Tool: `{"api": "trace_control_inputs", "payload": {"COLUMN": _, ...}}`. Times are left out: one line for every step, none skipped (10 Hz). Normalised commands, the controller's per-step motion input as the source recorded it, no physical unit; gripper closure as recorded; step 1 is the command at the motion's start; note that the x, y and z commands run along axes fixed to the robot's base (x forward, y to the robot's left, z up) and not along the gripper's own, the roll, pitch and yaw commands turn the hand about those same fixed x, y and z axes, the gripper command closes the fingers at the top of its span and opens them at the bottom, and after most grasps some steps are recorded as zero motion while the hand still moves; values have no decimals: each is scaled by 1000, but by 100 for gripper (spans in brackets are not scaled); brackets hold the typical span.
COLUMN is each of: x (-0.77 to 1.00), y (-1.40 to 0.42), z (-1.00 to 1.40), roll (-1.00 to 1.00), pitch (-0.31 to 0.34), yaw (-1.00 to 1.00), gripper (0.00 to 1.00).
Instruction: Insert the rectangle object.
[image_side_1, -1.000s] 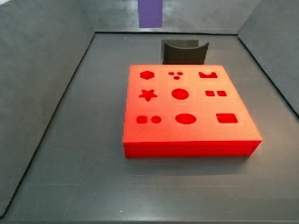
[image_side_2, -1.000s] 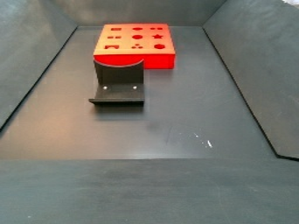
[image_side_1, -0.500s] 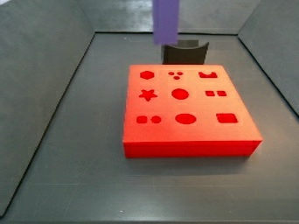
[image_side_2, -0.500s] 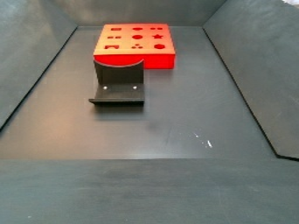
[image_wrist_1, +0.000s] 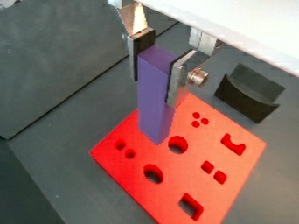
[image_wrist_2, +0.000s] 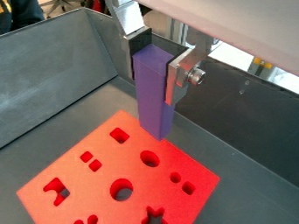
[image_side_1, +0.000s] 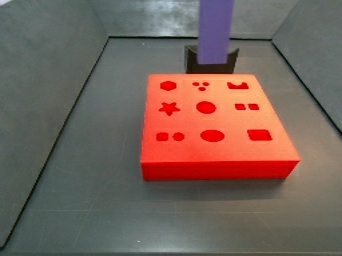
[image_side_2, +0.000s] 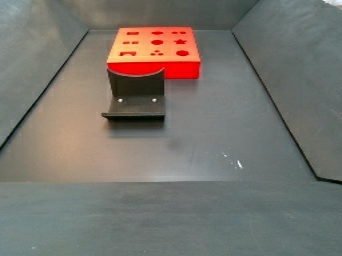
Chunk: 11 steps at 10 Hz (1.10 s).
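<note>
We hold the rectangle object (image_wrist_1: 156, 92) upright, our hand (image_wrist_1: 162, 54) clamped on its upper part, silver fingers (image_wrist_1: 184, 74) pressing its two sides in both wrist views, its lower end hanging free above the red block (image_wrist_1: 176, 162) and not touching it. In a side view the bar (image_side_1: 215, 32) hangs in front of the dark fixture (image_side_1: 214, 57) at the far edge of the block (image_side_1: 218, 140), with the hand itself out of that picture. We judge the risk from here to be mostly one of alignment: the rectangular hole (image_side_1: 259, 134) sits towards the near right of the block's top, well apart from where the bar hangs, so we must cross over several other cut-outs, and if we lower while off-centre or twisted about the bar's long axis, its corner could catch on the hole's rim or land on the red face and jam. A bar gripped only near its top may also tilt in our fingers if the tip snags. The surface (image_side_2: 187, 140) is a plain dark grey floor, bare apart from block and fixture (image_side_2: 135, 95), closed in by sloping grey walls (image_side_1: 60, 80); beyond them a wrist view shows a little bright clutter we cannot make out.
</note>
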Motion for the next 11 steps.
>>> {"api": "trace_control_inputs", "payload": {"x": 966, "y": -151, "z": -20, "roll": 221, "pitch": 207, "yaw": 0, "gripper": 100}}
{"api": "trace_control_inputs", "payload": {"x": 926, "y": -174, "z": 0, "roll": 247, "pitch": 229, "yaw": 0, "gripper": 100}}
{"api": "trace_control_inputs", "payload": {"x": 954, "y": -226, "z": 0, "roll": 200, "pitch": 190, "yaw": 0, "gripper": 100}}
{"api": "trace_control_inputs", "payload": {"x": 969, "y": -240, "z": 0, "roll": 159, "pitch": 184, "yaw": 0, "gripper": 100}}
{"api": "trace_control_inputs", "payload": {"x": 274, "y": -243, "z": 49, "roll": 224, "pitch": 189, "yaw": 140, "gripper": 100}}
{"api": "trace_control_inputs", "payload": {"x": 69, "y": -91, "z": 0, "roll": 39, "pitch": 21, "yaw": 0, "gripper": 100}}
{"api": "trace_control_inputs", "payload": {"x": 577, "y": -131, "z": -366, "roll": 296, "pitch": 243, "yaw": 231, "gripper": 100}}
{"api": "trace_control_inputs", "payload": {"x": 683, "y": -49, "z": -360, "roll": 310, "pitch": 259, "yaw": 226, "gripper": 100}}
{"api": "trace_control_inputs", "payload": {"x": 734, "y": 0, "z": -437, "roll": 227, "pitch": 313, "yaw": 0, "gripper": 100}}
{"api": "trace_control_inputs", "payload": {"x": 540, "y": 0, "z": -497, "roll": 170, "pitch": 234, "yaw": 71, "gripper": 100}}
{"api": "trace_control_inputs", "payload": {"x": 740, "y": -186, "z": -269, "roll": 140, "pitch": 97, "yaw": 360, "gripper": 100}}
